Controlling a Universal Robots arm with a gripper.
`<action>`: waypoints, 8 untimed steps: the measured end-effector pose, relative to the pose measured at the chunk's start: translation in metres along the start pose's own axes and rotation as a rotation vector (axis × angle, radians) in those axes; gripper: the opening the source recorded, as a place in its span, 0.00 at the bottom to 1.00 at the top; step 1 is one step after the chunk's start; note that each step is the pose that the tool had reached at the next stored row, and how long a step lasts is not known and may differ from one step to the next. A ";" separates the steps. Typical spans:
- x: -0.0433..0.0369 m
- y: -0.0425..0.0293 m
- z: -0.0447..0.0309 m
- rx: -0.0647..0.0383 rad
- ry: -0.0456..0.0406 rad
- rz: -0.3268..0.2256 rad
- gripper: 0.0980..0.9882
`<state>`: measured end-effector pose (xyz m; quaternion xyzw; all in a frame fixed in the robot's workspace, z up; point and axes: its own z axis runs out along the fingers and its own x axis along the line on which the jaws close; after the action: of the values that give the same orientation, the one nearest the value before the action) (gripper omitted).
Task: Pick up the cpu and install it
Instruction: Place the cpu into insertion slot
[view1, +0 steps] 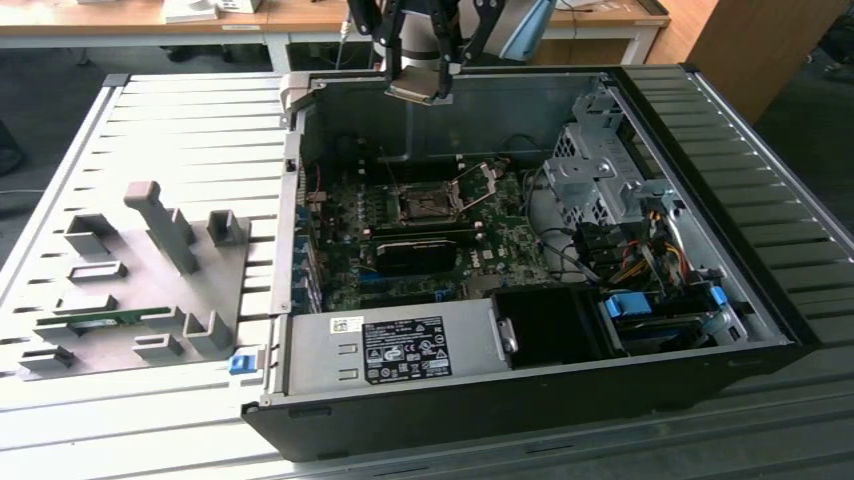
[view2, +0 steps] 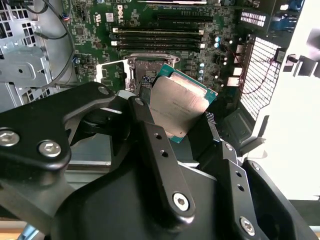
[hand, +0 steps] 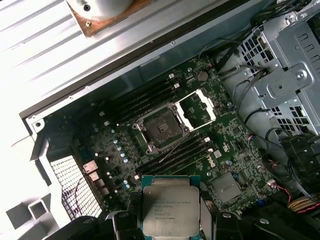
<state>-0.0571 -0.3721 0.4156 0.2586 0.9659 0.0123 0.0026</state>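
Now the gripper (view2: 174, 109) grips the cpu (view2: 181, 100), its fingers (view2: 155, 142) clenched on two opposite edges, well apart from the open socket (hand: 161, 129).

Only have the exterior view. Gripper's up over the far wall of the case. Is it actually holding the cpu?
Observer: Yes. Both wrist views show the cpu clamped in the gripper, held by two opposite edges, above the board.
Operator: Is the socket ready for it? Too dark from here.
Observer: In the first wrist view the socket has no chip in it, and its metal frame is flipped open beside it.
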 end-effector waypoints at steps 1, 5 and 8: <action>0.0000 0.0000 0.0000 0.000 -0.0001 0.003 0.50; 0.0000 0.0000 0.0001 0.000 -0.0004 0.017 0.50; 0.0000 0.0000 0.0001 0.000 -0.0007 0.027 0.50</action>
<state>-0.0571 -0.3721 0.4155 0.2716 0.9623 0.0123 0.0028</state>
